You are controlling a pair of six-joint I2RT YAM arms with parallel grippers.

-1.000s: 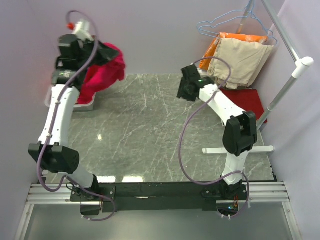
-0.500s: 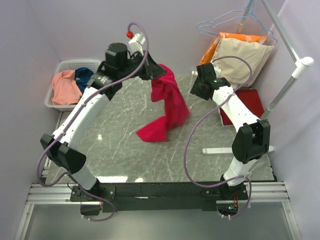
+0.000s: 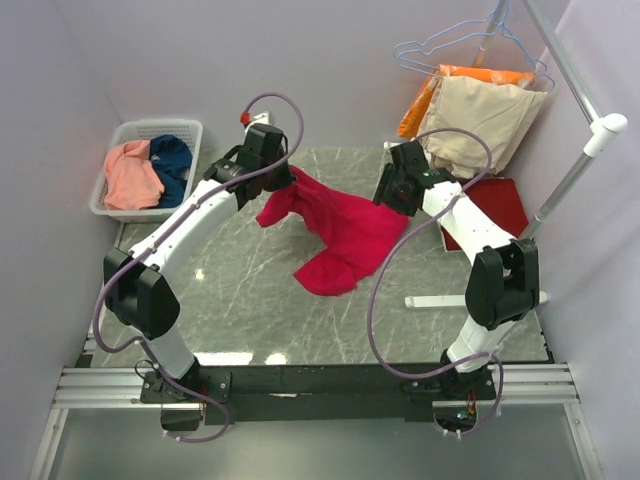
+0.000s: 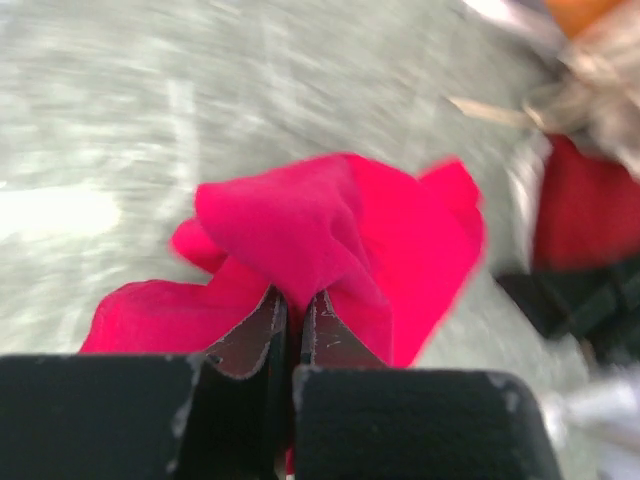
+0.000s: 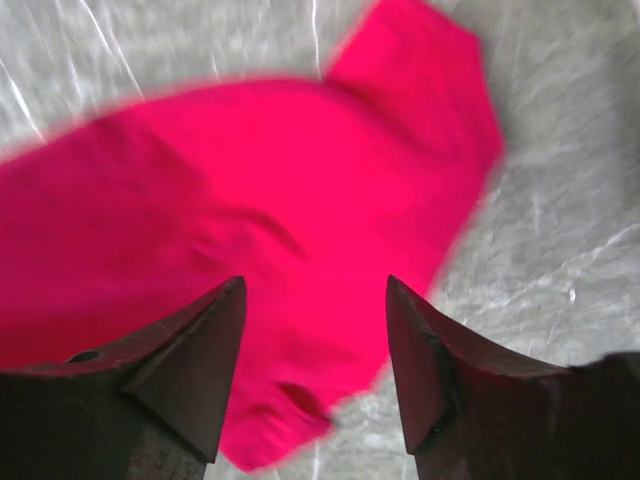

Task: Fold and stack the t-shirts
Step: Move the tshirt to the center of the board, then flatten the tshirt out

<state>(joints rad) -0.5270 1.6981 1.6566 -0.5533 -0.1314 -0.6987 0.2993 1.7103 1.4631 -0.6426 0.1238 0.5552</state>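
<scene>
— What's my left gripper (image 4: pixel 295 312) doing?

— Your left gripper is pinched shut on a bunched fold of the crimson shirt (image 4: pixel 300 225). Cloth spills out on both sides of the two fingers.

— And the right one?

— Your right gripper (image 5: pixel 315 290) stands wide, with nothing between its two fingers. They hang over that same crimson shirt. Whether the tips touch the cloth, you cannot tell from the wrist view.

— Where does the shirt lie?

— It lies between your two arms, on the far middle of the table (image 3: pixel 240 300). One end is lifted at your left gripper. The rest is spread rumpled on the marble toward your right gripper, with a flap trailing back toward you.

— How many shirts in all?

— Three. Besides the crimson one, two sit in the white basket (image 3: pixel 120 132) at the far left corner: a pink shirt (image 3: pixel 130 175) and, beside it, a blue shirt (image 3: pixel 172 160). A dark red board or box lies flat at the table's right edge, partly behind your right arm.

— Anything else out there?

— Two garments hang on the rack (image 3: pixel 585 160) at the far right, a beige garment (image 3: pixel 480 115) in front and an orange garment (image 3: pixel 465 73) behind it.
</scene>
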